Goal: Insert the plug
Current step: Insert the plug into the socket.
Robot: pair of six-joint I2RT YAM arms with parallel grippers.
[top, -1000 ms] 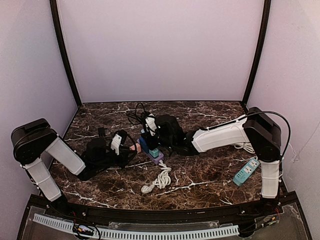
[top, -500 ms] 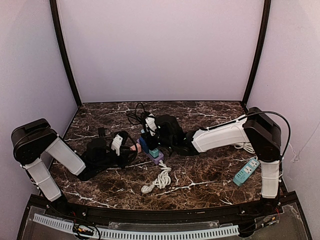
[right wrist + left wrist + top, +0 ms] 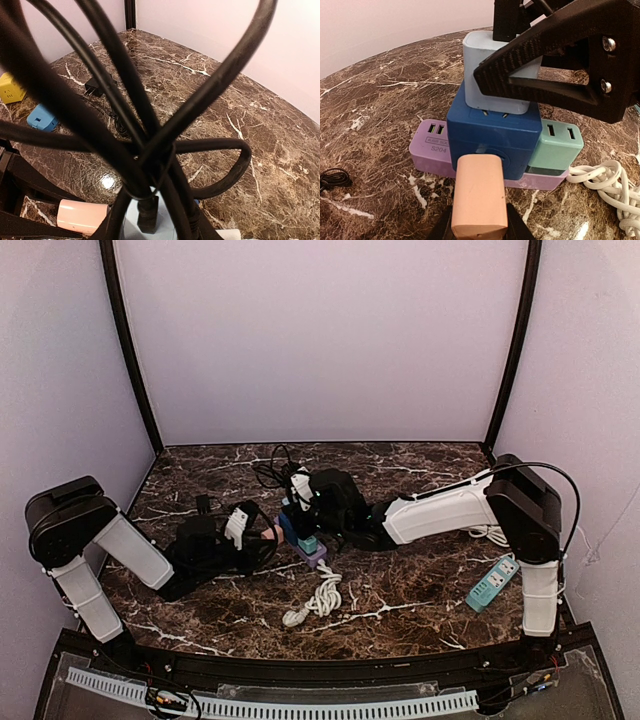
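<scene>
My left gripper (image 3: 479,226) is shut on a salmon-pink plug (image 3: 479,195), whose front end is pressed against the side face of a dark blue cube adapter (image 3: 492,137). The cube sits on a purple power strip (image 3: 427,145). A light blue plug (image 3: 477,52) stands on top of the cube, and my right gripper (image 3: 300,504) is shut on it, one black finger (image 3: 560,65) crossing its face. In the right wrist view a bundle of black cables (image 3: 150,150) hides most of the light blue plug (image 3: 127,225); the pink plug (image 3: 80,215) shows at the lower left.
A teal adapter (image 3: 557,142) sits on the strip's right end, with a coiled white cable (image 3: 320,598) nearby. A teal power strip (image 3: 492,583) lies at the right. A black charger (image 3: 95,87), a yellow adapter (image 3: 11,87) and a blue adapter (image 3: 41,117) lie at the left.
The left gripper has crept slightly right towards the blue cube with the pink plug. The right arm has not moved.
</scene>
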